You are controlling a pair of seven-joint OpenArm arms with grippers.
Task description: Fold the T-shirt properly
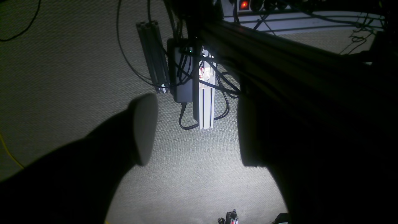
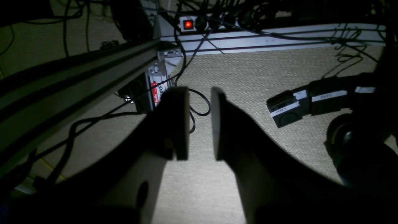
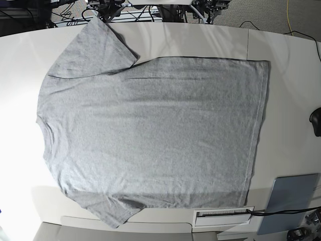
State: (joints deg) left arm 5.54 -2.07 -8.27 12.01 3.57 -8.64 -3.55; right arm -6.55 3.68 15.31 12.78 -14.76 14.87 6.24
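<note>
The heather-grey T-shirt (image 3: pixel 150 130) lies spread flat on the white table (image 3: pixel 286 65) in the base view, plain side up. Its neck is at the left, its hem at the right, and its sleeves at the far left and near left. Neither gripper touches it, and both are at the far edge of the base view. My left gripper (image 1: pixel 196 137) is wide open and empty, hanging over carpeted floor. My right gripper (image 2: pixel 200 124) is empty, its fingers a narrow gap apart, also over the floor. The shirt does not show in either wrist view.
A flat grey-blue pad (image 3: pixel 291 201) lies at the near right corner, beside a white slotted box (image 3: pixel 223 217). A black object (image 3: pixel 316 122) sits at the right edge. Below the table are aluminium frame bars (image 1: pixel 203 102), cables and a power strip with a red light (image 2: pixel 188 24).
</note>
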